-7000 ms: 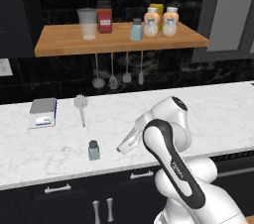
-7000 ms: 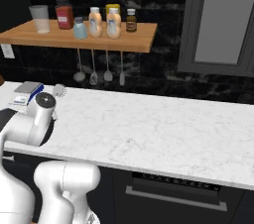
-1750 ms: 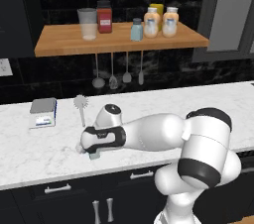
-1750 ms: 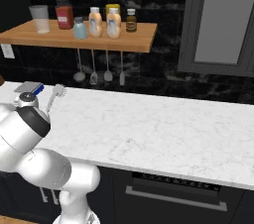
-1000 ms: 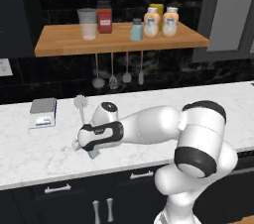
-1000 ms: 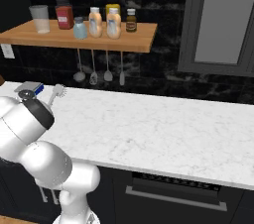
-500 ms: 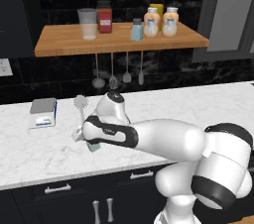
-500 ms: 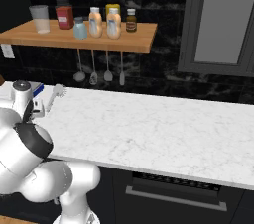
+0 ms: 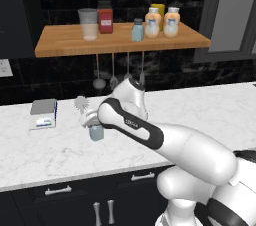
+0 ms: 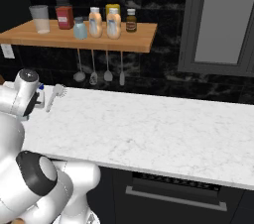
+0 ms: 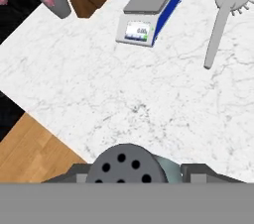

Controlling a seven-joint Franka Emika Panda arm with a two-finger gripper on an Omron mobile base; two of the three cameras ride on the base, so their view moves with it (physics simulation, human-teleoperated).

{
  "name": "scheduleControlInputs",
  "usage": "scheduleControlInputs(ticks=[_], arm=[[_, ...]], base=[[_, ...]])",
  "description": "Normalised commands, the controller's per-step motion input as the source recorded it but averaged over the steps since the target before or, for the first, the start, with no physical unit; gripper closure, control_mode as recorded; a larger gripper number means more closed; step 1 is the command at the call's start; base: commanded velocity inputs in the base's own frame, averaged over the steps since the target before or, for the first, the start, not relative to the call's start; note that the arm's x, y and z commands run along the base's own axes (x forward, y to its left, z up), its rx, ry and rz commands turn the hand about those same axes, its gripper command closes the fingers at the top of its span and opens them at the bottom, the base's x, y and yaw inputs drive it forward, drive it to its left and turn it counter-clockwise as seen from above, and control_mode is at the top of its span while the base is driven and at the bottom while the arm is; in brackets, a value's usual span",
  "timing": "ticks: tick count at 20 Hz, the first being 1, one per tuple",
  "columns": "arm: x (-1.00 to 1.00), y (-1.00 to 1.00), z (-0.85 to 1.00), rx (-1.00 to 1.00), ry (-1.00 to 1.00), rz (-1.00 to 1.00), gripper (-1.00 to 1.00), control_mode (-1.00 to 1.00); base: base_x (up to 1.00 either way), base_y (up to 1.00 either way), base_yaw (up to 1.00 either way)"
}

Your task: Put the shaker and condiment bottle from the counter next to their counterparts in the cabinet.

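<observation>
My gripper [image 9: 93, 124] is shut on the shaker [image 9: 96, 134], a small teal glass one, and holds it a little above the white marble counter [image 9: 200, 115] near its left part. In the hand view the shaker's dark holed cap [image 11: 124, 164] sits between my fingertips [image 11: 198, 172], with the counter far below. On the cabinet shelf [image 9: 65, 45] stand a pale blue shaker [image 9: 137, 30] and two orange-tan bottles [image 9: 152, 24] [image 9: 171, 23] side by side. Which of these is the condiment bottle I cannot tell.
A small scale [image 9: 43, 114] and a dish brush [image 9: 81, 104] lie on the counter left of and behind the gripper. The shelf also carries a glass cup [image 9: 88, 24], a red jar [image 9: 105, 17] and a dark brown bottle [image 10: 131, 20]. Metal utensils [image 9: 112, 72] hang under it.
The shaker has come up off the counter in my gripper. The arm has swung round, its elbow now low down near the base.
</observation>
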Motion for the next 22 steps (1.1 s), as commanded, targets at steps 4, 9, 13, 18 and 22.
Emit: scheduleControlInputs(ticks=[4,9,13,18,22], arm=[[0.18,-0.22,0.48,0.00,0.02,-0.07,1.00,-1.00],[0.05,-0.27,1.00,0.08,0.00,-0.01,1.00,-1.00],[0.00,-0.17,1.00,0.10,0.00,0.00,1.00,-1.00],[0.00,-0.11,0.79,0.06,0.00,0.00,1.00,-1.00],[-0.01,0.04,0.11,0.00,0.00,0.00,1.00,-1.00]], base=[[0.00,0.00,0.00],[0.00,0.00,0.00],[0.00,0.00,0.00],[0.00,0.00,0.00],[0.00,0.00,0.00]])
